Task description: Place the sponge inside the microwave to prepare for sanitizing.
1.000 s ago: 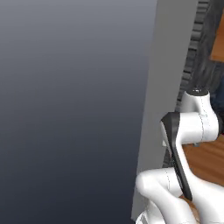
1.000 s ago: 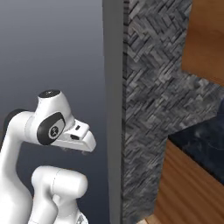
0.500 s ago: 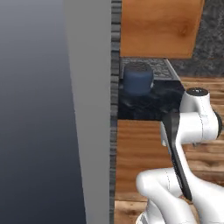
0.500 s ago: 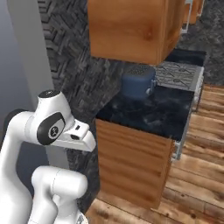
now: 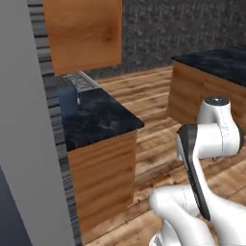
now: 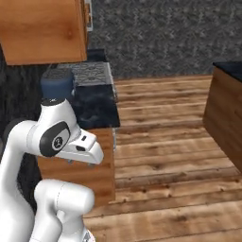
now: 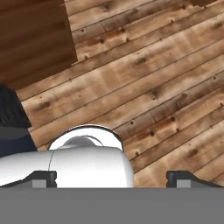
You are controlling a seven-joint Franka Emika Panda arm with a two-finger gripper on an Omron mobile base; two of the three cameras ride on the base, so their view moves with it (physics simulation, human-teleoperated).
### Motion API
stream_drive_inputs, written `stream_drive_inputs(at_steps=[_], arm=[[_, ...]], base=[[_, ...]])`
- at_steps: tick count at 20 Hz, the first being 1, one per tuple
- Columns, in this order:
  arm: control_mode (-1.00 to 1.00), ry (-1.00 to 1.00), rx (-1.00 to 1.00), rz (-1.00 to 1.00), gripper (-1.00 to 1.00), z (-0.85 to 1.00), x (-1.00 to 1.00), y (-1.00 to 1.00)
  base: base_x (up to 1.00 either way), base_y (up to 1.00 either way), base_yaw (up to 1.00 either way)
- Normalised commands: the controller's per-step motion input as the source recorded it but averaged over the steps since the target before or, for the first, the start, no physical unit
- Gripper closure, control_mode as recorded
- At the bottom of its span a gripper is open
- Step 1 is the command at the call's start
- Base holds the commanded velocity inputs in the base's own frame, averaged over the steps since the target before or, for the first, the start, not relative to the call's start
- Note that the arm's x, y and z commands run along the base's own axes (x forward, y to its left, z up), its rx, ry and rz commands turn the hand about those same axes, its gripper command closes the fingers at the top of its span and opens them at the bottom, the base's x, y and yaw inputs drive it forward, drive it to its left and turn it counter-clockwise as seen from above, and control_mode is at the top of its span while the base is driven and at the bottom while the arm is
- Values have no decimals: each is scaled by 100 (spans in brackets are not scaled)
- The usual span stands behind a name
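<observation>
Beyond the grey wall that filled both base views a second ago, a dark counter (image 5: 98,115) and plank floor (image 6: 170,156) appear, fingers (image 7: 43,178) wide apart holding nothing, sponge and microwave unsighted, search ongoing.

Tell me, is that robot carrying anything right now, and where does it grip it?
Nothing is held. The end effector has its two fingertips spread wide apart, with wooden floor beyond them.

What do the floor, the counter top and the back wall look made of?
Floor: wood planks, matte brown, with visible grain, seams and knots. Counter top: looks like polished dark stone, black with bluish mottling and faint sheen. Back wall: rough grey speckled texture, perhaps stone or woven tile; unclear.
</observation>
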Motion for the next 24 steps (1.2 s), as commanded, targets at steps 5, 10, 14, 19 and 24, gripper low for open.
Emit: stream_drive_inputs(at_steps=[5,10,14,19,24], arm=[[100,0,0,0,-100,0,0,0],[100,0,0,0,-100,0,0,0],[100,0,0,0,-100,0,0,0],[100,0,0,0,-100,0,0,0],[100,0,0,0,-100,0,0,0]], base=[[59,1,-69],[58,-18,-53],[89,17,-56],[74,3,-61],[63,-2,-62]])
